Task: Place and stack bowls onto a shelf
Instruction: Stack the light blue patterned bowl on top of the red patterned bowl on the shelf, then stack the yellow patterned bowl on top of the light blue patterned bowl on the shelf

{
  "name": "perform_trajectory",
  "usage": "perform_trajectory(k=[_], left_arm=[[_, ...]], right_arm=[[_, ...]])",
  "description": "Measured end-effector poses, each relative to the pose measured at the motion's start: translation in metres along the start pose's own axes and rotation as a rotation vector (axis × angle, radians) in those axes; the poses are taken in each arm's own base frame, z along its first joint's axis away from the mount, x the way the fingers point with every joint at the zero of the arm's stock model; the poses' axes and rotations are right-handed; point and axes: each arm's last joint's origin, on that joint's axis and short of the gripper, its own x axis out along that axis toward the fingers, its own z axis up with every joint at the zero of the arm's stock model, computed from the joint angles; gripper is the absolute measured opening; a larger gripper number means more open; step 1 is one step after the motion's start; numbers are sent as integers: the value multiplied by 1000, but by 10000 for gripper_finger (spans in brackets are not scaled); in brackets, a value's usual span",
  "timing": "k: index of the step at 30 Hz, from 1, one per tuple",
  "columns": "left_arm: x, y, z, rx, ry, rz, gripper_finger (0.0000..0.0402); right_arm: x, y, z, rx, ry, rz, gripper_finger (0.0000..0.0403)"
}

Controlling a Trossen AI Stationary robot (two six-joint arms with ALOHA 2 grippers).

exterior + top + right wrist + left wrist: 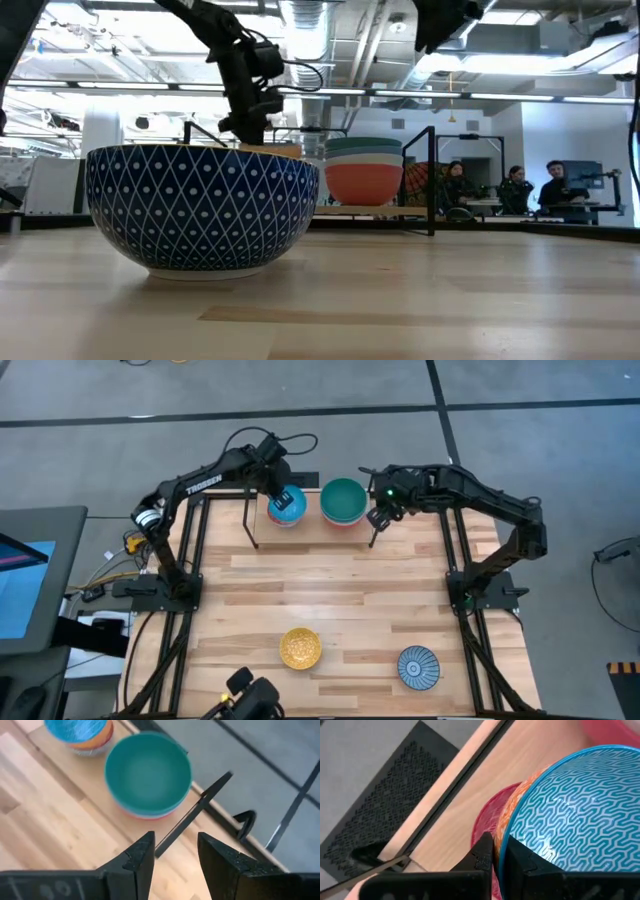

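Showing light-wood tabletop (340,600) w/ grey floor (560,450); people (515,190) seated behind.

Wooden table (340,610), shelf (310,532) with bowl stacks, two bowls apart

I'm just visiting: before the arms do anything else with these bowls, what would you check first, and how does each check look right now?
1. Left gripper shut on the blue patterned bowl's rim: ok.
2. That bowl over the left stack on the shelf: ok.
3. Right gripper open and empty, clear of the teal-topped stack: ok.
4. Teal-topped stack sits level: ok.
5. Yellow bowl and striped bowl unplaced on the table: not ok.
6. Blue bowl seated: cannot tell.
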Motion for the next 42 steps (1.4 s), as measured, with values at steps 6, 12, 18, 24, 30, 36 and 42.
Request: perform_trajectory(k=[6,12,18,24,30,36,42], left_arm=[[13,7,-3,-6,47,-9,6],[15,10,-3,-7,42,-1,34],[15,9,-3,-70,48,-25,93],[-7,17,14,-114,-7,11,137],[-28,20,33,-90,-123,58,135],[-18,18,25,-128,-76,60,117],[-34,-5,26,-130,-110,7,96]], right_arm=[[2,-7,-17,28,47,28,175],[4,-16,-29,62,69,24,175],[3,-23,-36,75,69,21,175],[1,-24,-39,77,74,19,175],[1,-24,-39,71,75,20,175],[1,-22,-39,67,76,23,176],[21,-11,-61,101,130,47,176]])
